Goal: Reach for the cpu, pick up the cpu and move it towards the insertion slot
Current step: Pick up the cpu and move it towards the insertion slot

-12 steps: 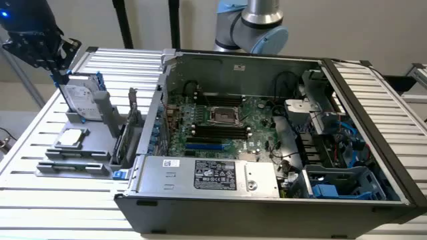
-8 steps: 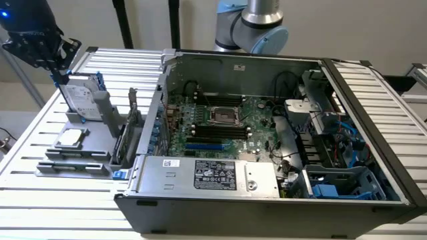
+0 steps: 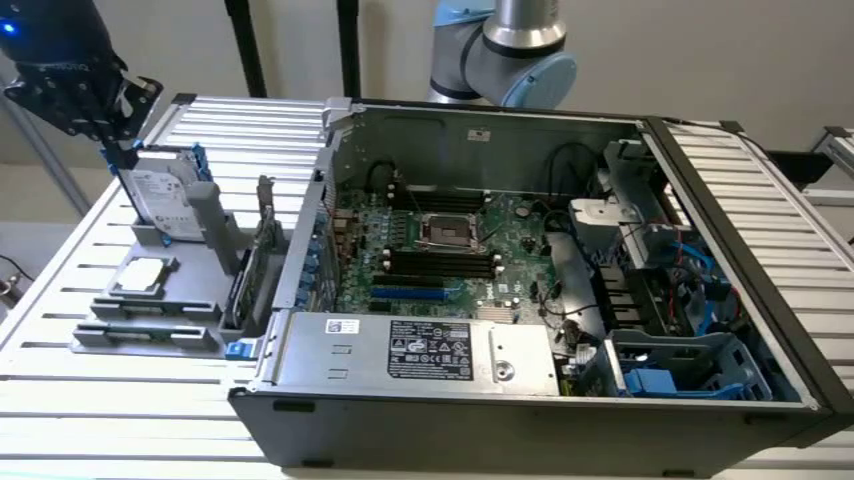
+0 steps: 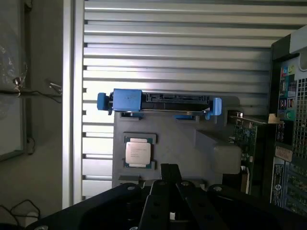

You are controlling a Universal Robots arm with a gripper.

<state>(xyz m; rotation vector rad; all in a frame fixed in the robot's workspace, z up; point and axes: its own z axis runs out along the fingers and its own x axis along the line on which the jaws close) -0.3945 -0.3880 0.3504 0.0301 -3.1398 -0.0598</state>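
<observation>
While I watch from my station, the broad slatted aluminium table point(image 3: 120, 420) carries everything. The big dark grey computer case point(image 3: 534, 425) lies open on its side, and the green motherboard point(image 3: 514, 235) is flat in its floor. Just beside the case, on the exterior view's left, sits the flat grey plastic fixture point(image 3: 147, 335). The upright silver hard drive with blue rails point(image 3: 163, 200) stands at its far end.

The black gripper point(image 4: 169, 172) hangs high above that far end, over the drive. In the wrist view its tips look drawn close together with nothing between them, so I read it as empty.

The insertion slot point(image 3: 447, 232), a square socket with a dark centre and a shiny metal frame, sits mid-board. It is well apart from the fixture, with the case wall between them.

The cpu point(image 4: 138, 152), a small flat square chip with a silvery-white top, lies face up in its shallow seat on the fixture. It is untouched.

The relation that matters, as I judge it:
- **Direction:** The chip lies below the gripper and toward the near side of the drive.
- **Alignment:** In the wrist view it sits slightly off the line of the tips, not under them.
- **Orientation:** Being square, it has no long axis, and its edges run parallel to the drive.
</observation>
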